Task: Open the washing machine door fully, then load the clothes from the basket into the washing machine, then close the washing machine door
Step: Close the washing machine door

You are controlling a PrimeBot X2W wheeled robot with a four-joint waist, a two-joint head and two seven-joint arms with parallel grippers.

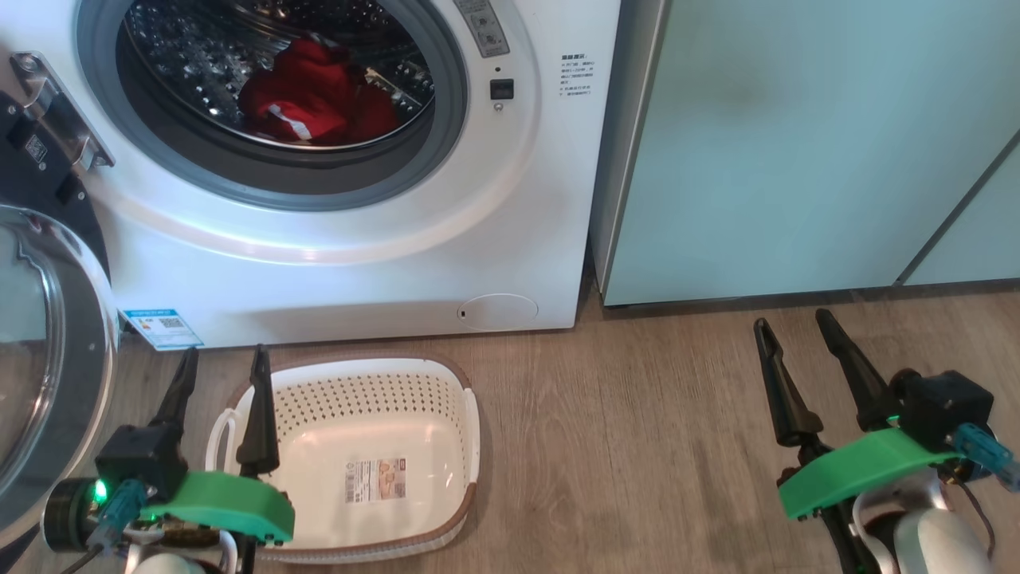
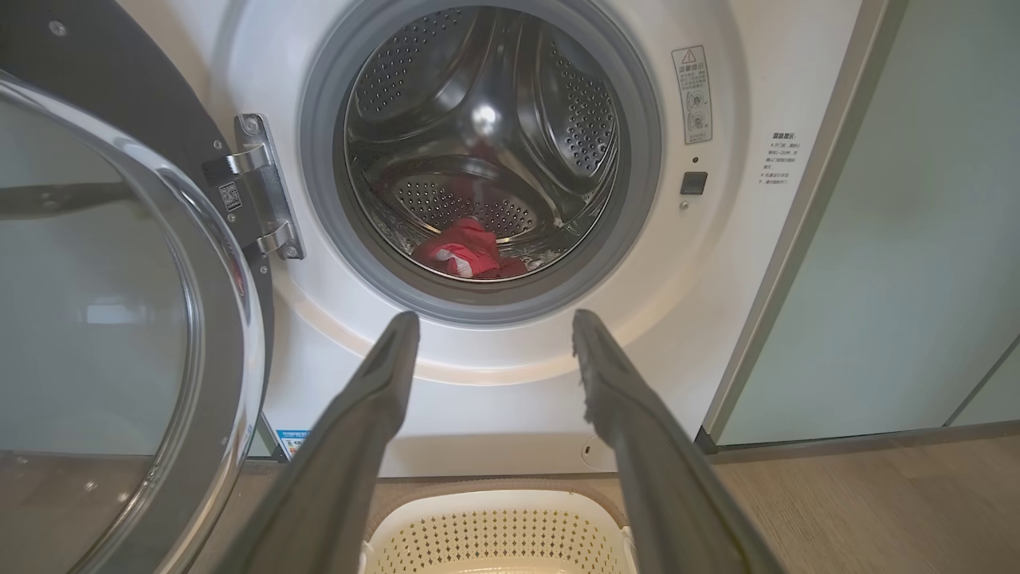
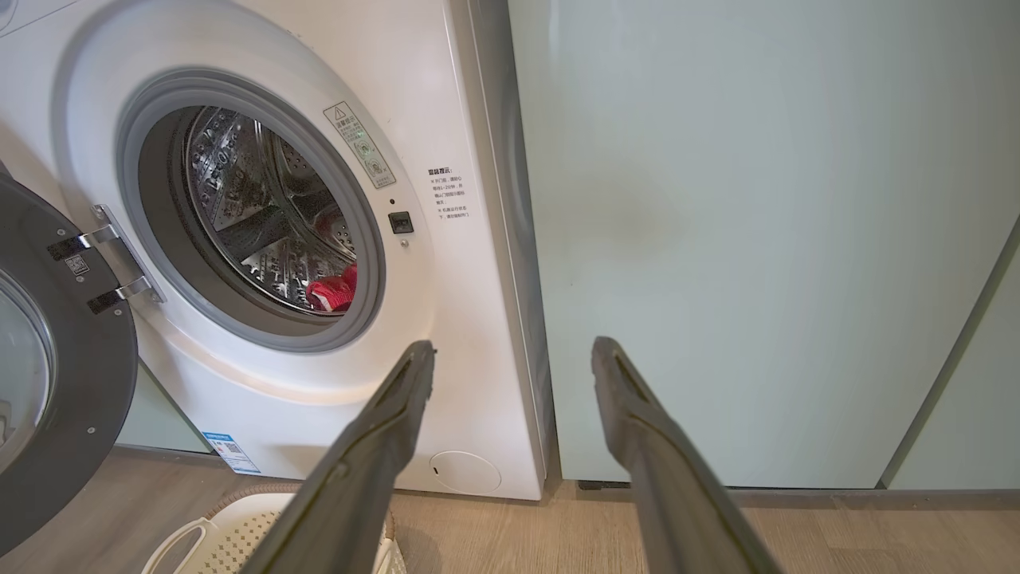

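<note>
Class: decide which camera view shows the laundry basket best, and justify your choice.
The head view: nearly the whole basket, with rim, perforated walls and labelled bottom. The left wrist view catches just its far perforated wall at the bottom edge; the right wrist view, one corner with a handle.

The door (image 1: 56,375) runs off the left edge in the head view, so just part of its glass and rim shows. The machine (image 1: 358,263) is chopped at the top too. The clothes (image 1: 315,100) sit low in the drum (image 1: 199,64), near side tucked behind the grey ring (image 1: 263,182). The left gripper (image 1: 225,351) covers the near-left corner of the basket (image 1: 473,430). The sticker (image 1: 375,479) in the basket and the small print (image 1: 575,76) on the machine's right are too tiny to read.
</note>
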